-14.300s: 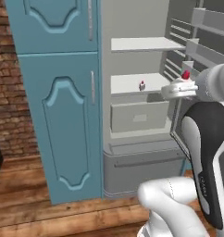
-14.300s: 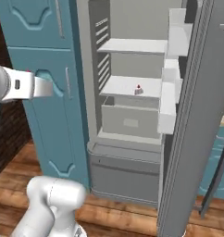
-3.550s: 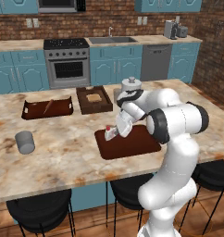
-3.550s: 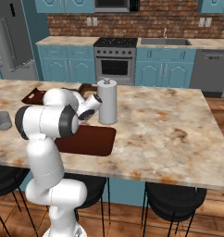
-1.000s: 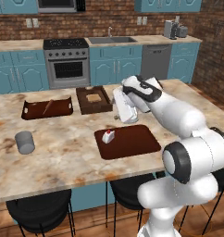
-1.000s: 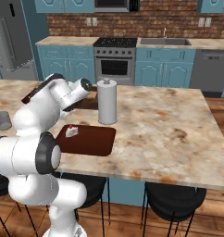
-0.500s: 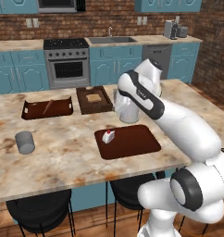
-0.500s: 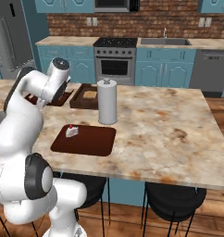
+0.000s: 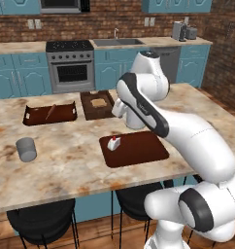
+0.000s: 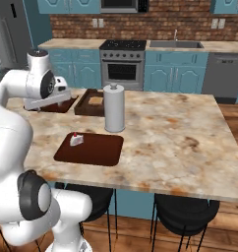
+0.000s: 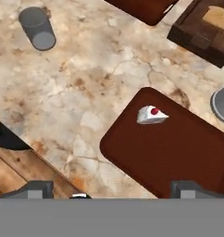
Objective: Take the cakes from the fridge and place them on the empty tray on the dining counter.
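A home kitchen. A stove (image 9: 72,70) and sink (image 9: 115,42) sit among teal cabinets (image 9: 15,82) against a brick wall (image 9: 114,22). Black stools (image 10: 185,211) tuck under a marbled tabletop (image 10: 175,142).

1 cake (image 9: 113,142), 3 trays (image 9: 135,149), 1 grey cup (image 9: 26,149), 1 paper-towel roll (image 10: 114,107).

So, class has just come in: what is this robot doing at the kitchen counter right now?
The white arm is carrying cakes from the fridge to a tray. One cake wedge with a red cherry sits near a corner of the dark reddish-brown tray on the marbled dining counter. The gripper is open and empty, raised above the tray. A second cake is not on the tray yet.
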{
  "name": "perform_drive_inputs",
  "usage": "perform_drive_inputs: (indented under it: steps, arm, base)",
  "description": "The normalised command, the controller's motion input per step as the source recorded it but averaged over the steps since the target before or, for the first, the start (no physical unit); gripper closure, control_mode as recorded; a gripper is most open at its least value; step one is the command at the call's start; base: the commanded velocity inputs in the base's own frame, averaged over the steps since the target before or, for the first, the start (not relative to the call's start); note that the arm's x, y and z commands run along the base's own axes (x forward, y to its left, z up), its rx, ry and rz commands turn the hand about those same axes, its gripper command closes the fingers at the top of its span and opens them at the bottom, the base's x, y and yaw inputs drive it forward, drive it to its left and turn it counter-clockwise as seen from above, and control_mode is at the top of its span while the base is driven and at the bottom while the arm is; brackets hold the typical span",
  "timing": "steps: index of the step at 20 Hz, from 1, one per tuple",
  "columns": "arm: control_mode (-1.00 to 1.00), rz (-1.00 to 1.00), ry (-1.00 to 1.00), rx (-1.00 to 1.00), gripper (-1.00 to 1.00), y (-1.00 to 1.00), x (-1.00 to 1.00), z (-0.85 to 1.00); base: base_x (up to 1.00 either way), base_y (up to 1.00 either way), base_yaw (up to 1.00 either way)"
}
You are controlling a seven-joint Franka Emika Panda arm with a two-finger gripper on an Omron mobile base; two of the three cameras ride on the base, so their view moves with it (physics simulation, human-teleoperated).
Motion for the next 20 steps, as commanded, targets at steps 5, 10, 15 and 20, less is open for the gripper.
perform_drive_inputs:
  steps: [5, 10, 15, 20]
  arm:
    - [-1.00, -0.50, 0.10, 0.00, -1.00, -0.39, -0.86, 0.00]
    - [-1.00, -0.33, 0.00, 0.00, -1.00, -0.40, -1.00, 0.27]
    - [-1.00, -0.16, -0.02, 0.00, -1.00, -0.21, -0.72, 0.11]
    - [1.00, 0.00, 0.00, 0.00, -1.00, 0.00, 0.00, 0.00]
  base:
    - [0.00, 0.00, 0.00]
    - [0.00, 0.00, 0.00]
    - [0.00, 0.00, 0.00]
    - [-0.88, 0.35, -0.03]
